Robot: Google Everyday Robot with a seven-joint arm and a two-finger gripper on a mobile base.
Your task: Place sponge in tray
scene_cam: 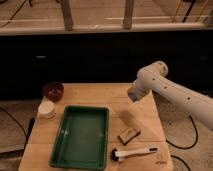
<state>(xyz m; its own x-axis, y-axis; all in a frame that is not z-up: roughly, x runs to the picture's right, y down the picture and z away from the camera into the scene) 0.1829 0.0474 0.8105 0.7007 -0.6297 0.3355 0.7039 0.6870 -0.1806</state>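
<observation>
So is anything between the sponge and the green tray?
Nothing visible. The gripper, jaws shut on the small blue-grey soft sponge, hangs right of the dark green rectangular plastic tray; the brown block lies nearer the front, off that path.
</observation>
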